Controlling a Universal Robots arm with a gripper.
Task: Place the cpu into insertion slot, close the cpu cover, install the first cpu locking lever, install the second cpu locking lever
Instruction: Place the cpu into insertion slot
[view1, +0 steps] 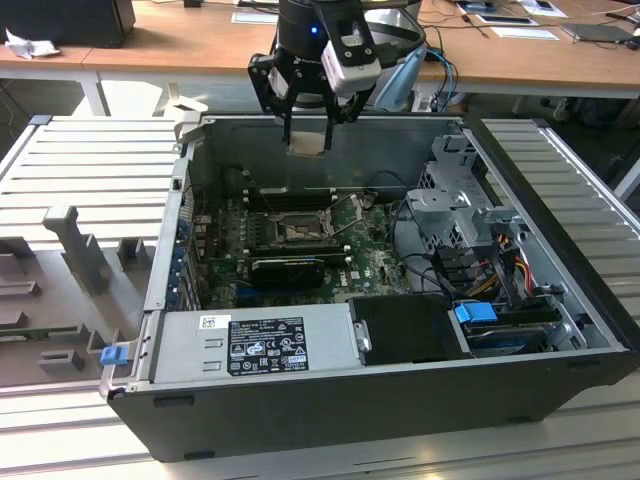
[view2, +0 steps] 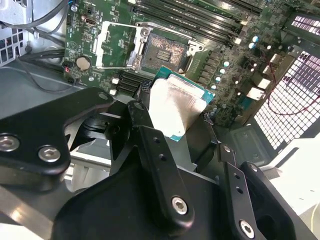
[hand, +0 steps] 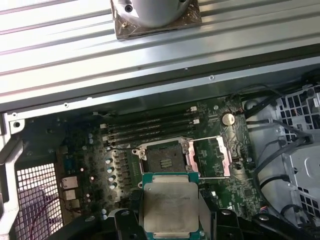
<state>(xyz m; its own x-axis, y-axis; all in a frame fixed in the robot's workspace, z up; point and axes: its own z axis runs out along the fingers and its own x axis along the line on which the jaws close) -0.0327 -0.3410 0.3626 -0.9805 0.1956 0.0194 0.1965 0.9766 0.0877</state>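
Nearest in the exterior view, a grey power supply (view1: 265, 345) with a black label lies along the front wall of the open computer case (view1: 330, 415), and a blue-tabbed drive bay (view1: 478, 313) sits beside it toward the exterior view's right. Behind these, the green motherboard (view1: 370, 262) lies flat on the case floor. At its middle is the insertion slot (hand: 164, 159), uncovered, with its silvery-grey contact field exposed. The cpu cover (hand: 192, 152) is swung open and rests just beside the slot, green board showing through its window. Long memory slots (hand: 150, 127) run along the slot's other side. Above the far part of the case hangs the gripper (view1: 305, 140), its black fingers (view2: 150, 145) closed on two opposite edges of the cpu (view2: 177, 107). The chip is held clear of the board, apart from the slot. Beyond the case stands a wooden desk (view1: 180, 45).
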